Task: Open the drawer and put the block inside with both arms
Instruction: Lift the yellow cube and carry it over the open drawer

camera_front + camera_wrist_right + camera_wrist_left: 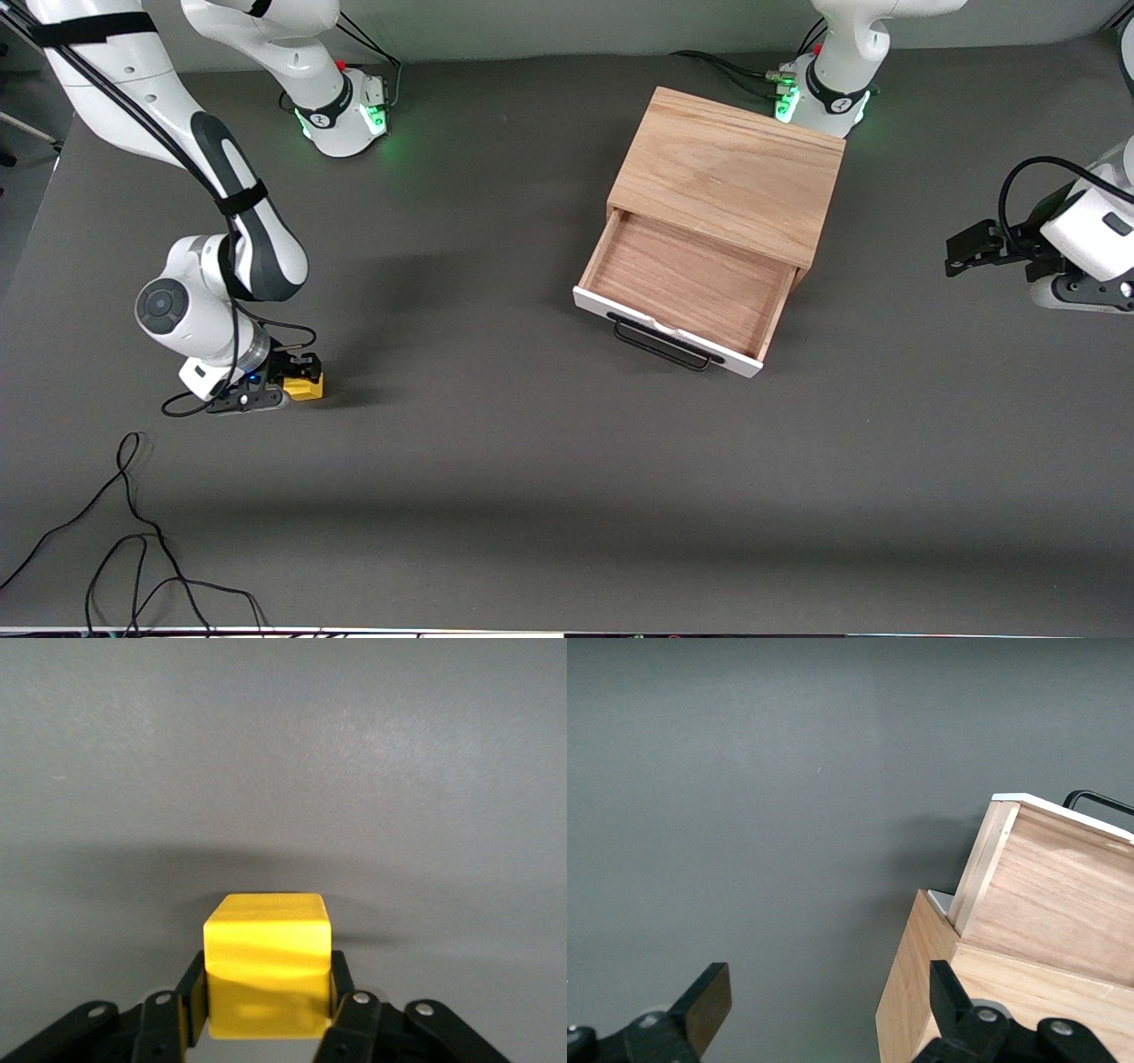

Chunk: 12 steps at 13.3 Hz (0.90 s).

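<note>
The right hand [297, 379] is clamped on the block [306, 386] at the worktop [532, 461], toward the right arm's end. The left hand [966, 251] waits beside the drawer [682, 288], fingers apart; the drawer stands open.

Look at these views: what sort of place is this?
Probably a robotics lab bench: two white arms bolted to a grey table, a loose cable, and a wooden drawer box as test prop.

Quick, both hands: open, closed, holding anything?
Left hand: open, empty, beside the cabinet.
Right hand: closed on the yellow block.
</note>
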Each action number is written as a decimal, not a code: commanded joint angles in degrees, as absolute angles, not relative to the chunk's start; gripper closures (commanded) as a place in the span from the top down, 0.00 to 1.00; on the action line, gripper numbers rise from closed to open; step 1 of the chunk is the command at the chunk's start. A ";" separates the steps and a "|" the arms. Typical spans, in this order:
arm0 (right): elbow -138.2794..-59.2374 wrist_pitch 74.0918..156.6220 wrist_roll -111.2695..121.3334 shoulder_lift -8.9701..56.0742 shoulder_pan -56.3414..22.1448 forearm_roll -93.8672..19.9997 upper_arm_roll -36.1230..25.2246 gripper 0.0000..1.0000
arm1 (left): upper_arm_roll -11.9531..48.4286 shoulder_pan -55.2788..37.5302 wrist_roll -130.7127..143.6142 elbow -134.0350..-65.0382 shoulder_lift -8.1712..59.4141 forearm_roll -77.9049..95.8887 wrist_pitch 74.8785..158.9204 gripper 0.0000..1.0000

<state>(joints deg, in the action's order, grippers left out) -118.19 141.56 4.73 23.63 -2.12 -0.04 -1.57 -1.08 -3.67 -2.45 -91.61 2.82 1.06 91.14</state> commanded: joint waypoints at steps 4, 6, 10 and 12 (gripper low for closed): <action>-98.66 110.72 3.87 21.45 -2.55 -4.37 -1.23 0.05 | -0.79 -4.13 -3.25 -91.05 1.84 0.35 90.62 1.00; -91.88 101.81 3.78 21.36 -3.51 -6.15 -1.23 0.05 | -0.88 -3.78 -3.69 -91.05 2.37 0.27 90.62 1.00; -80.62 91.25 -6.29 21.62 -8.16 -6.50 -1.14 0.05 | -0.97 -3.60 -3.87 -91.14 2.46 -0.97 90.53 1.00; -77.01 90.79 -15.25 22.15 -11.93 -8.69 -1.23 0.05 | -0.97 -3.69 -3.96 -91.14 2.46 -1.14 90.53 1.00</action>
